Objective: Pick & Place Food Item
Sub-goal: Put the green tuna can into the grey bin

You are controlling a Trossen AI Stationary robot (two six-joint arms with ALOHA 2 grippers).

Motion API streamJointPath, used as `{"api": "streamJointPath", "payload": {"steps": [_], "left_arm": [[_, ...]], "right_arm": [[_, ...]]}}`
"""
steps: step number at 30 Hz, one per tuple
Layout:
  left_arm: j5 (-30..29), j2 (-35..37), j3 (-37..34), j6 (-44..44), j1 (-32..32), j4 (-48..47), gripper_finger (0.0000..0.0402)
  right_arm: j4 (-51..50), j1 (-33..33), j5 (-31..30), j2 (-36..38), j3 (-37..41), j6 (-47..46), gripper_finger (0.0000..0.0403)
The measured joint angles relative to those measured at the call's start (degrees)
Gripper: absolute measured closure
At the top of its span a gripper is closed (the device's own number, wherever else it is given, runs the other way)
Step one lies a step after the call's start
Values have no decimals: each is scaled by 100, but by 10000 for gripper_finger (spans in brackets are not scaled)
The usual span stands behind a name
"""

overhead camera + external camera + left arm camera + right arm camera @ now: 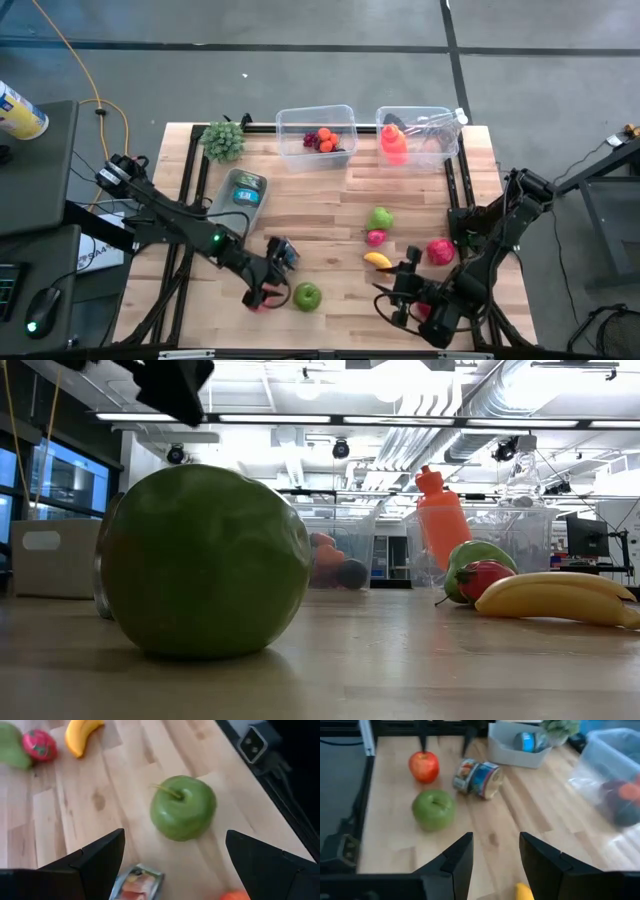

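Observation:
A green apple [307, 296] stands on the table near its near edge; it also shows in the left wrist view [183, 807] and fills the low view [205, 575]. A red apple [424, 766] and a tin can [477, 772] lying on its side are close by. My left gripper [264, 290] is open and hovers just left of the green apple, above the red apple and the can. My right gripper [398, 295] is only partly open near the table's near edge, just on the near side of a banana [377, 260].
A green pear [381, 217], a small red fruit [375, 237] and a bigger red fruit [439, 250] lie right of centre. Along the far edge stand two clear bins [316, 138], [418, 135], one with an orange bottle [393, 143]. A grey tray [240, 190] and a green bunch [222, 140] are on the left.

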State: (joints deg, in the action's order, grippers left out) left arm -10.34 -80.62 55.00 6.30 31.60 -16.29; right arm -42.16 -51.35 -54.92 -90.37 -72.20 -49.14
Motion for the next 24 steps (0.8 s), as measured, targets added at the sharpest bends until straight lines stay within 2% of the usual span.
{"api": "streamJointPath", "payload": {"steps": [8, 24], "left_arm": [[52, 0, -390, 441, -387, 11, 64], [47, 0, -651, 350, -425, 4, 64]], "right_arm": [[521, -1, 11, 0, 0, 841, 254], [563, -1, 111, 0, 0, 1356, 254]]}}
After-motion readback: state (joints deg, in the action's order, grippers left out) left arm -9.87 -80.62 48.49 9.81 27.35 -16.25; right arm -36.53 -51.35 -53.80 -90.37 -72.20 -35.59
